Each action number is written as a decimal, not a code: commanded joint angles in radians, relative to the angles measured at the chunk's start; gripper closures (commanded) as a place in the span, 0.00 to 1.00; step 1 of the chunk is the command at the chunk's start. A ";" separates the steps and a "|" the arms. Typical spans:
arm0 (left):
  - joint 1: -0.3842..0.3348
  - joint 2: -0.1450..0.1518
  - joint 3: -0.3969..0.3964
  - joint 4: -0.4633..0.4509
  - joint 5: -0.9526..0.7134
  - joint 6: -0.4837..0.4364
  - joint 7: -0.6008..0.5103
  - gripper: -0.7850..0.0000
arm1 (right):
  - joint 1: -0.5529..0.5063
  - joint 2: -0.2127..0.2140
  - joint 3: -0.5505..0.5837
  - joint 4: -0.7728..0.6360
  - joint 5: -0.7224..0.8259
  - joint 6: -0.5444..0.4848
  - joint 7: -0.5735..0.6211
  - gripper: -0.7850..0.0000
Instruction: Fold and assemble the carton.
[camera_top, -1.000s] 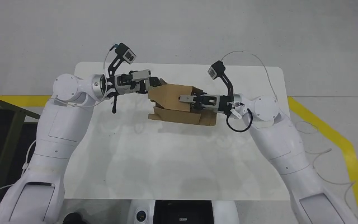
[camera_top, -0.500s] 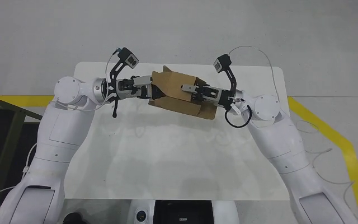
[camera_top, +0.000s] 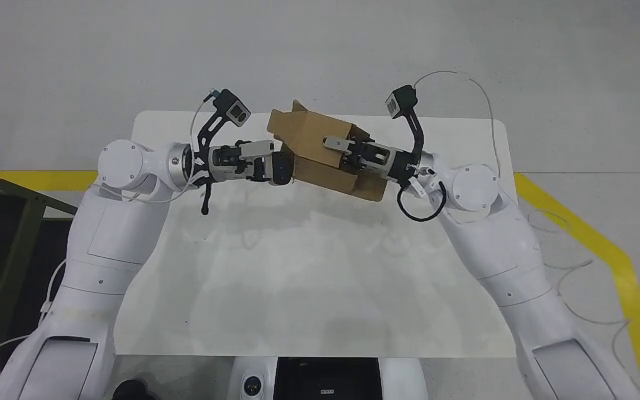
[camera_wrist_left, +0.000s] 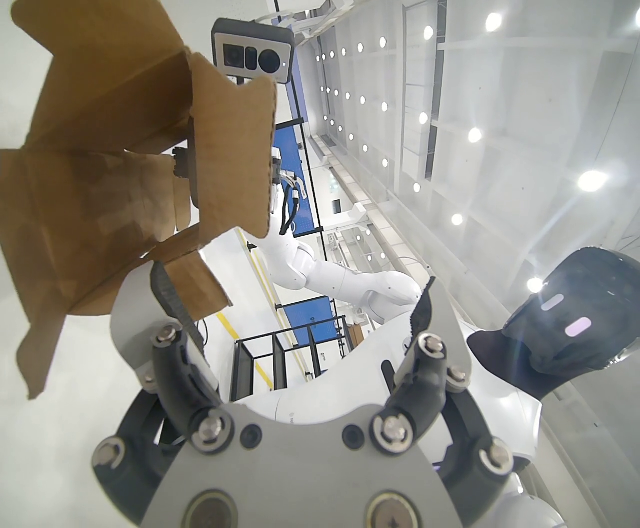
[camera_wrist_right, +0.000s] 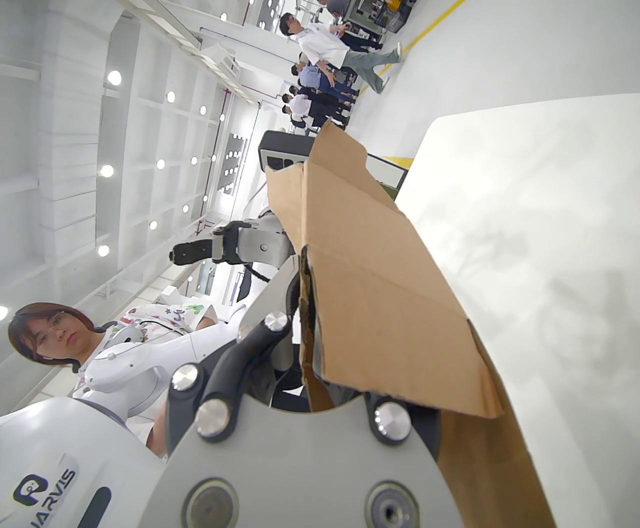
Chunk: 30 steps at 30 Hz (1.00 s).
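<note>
The brown carton (camera_top: 320, 155) is held up off the white table (camera_top: 300, 290), tilted, with its flaps loose. My right gripper (camera_top: 337, 148) is shut on one wall of the carton (camera_wrist_right: 370, 300); one finger (camera_wrist_right: 295, 270) presses the cardboard edge and the other is hidden behind it. My left gripper (camera_top: 283, 168) stands open at the carton's near left corner. In the left wrist view the left gripper (camera_wrist_left: 292, 300) has its fingers wide apart, and one finger (camera_wrist_left: 160, 295) touches a small flap of the carton (camera_wrist_left: 100, 200).
The table's far edge lies just beyond the carton. The table top (camera_wrist_right: 525, 200) is bare below and in front of the arms. Yellow floor lines (camera_top: 560, 215) run past both sides, and a dark rack (camera_top: 20, 215) stands at the left.
The carton has been raised a little higher and carried toward the far edge, tilting as it went. The right gripper moved with it; the left one now sits under its near left corner.
</note>
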 joint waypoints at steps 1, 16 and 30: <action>0.001 -0.001 0.003 -0.005 -0.004 0.002 -0.002 0.00 | 0.003 -0.002 -0.003 0.003 -0.008 -0.005 -0.011 1.00; 0.015 0.001 -0.001 -0.017 -0.014 0.016 -0.011 0.00 | 0.000 -0.012 -0.010 -0.004 -0.004 0.004 -0.026 1.00; -0.001 -0.002 -0.001 0.006 -0.027 0.006 -0.014 0.00 | -0.009 -0.019 -0.024 -0.034 0.033 0.042 0.024 1.00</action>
